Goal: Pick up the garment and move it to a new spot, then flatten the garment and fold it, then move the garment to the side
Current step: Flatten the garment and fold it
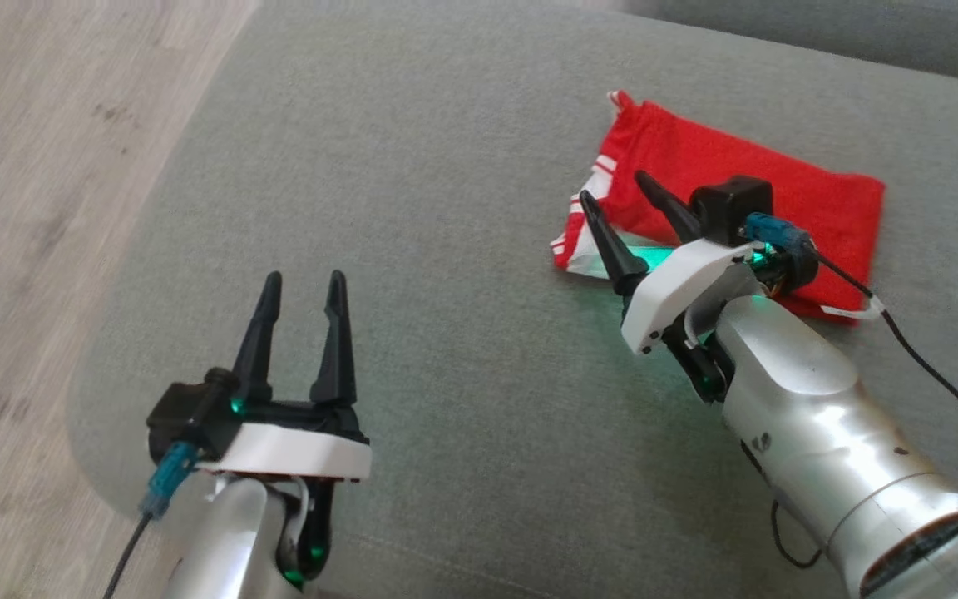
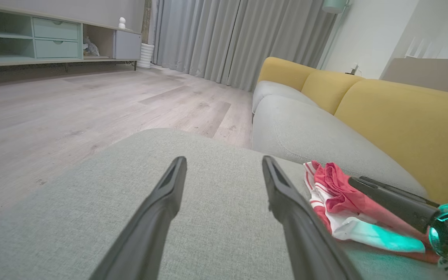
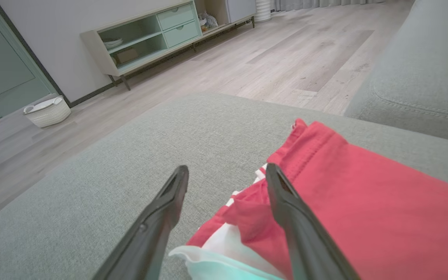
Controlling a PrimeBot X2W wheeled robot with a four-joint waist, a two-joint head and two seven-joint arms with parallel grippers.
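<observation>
Garment [image 1: 745, 175] findings run from the near side outward. Nearest the robot, the left gripper [image 1: 304, 279] hovers over the bare grey seat cushion [image 1: 446, 150], jaws spread wide and empty, well apart from the cloth. Further out, the right gripper [image 1: 614, 187] has its jaws released with nothing clamped between them, poised over the garment's striped white-and-red edge. Whether a fingertip touches the fabric cannot be told. The garment lies as a rough red rectangle on the right, far part of the cushion, its near-left corner bunched with white lining showing. Judgement: the fold looks largely made, and the shift to the side appears to be done. To leave it well, the right gripper should draw clear of all layers at the bunched corner, so the stack does not open. Room: ample bare cushion lies to the left, ending at a rounded edge above the wooden floor [image 1: 46, 166]. Beyond the garment the surface meets a second cushion [image 2: 305, 128] and the yellow backrest [image 2: 403, 116], so travel that way is short.
</observation>
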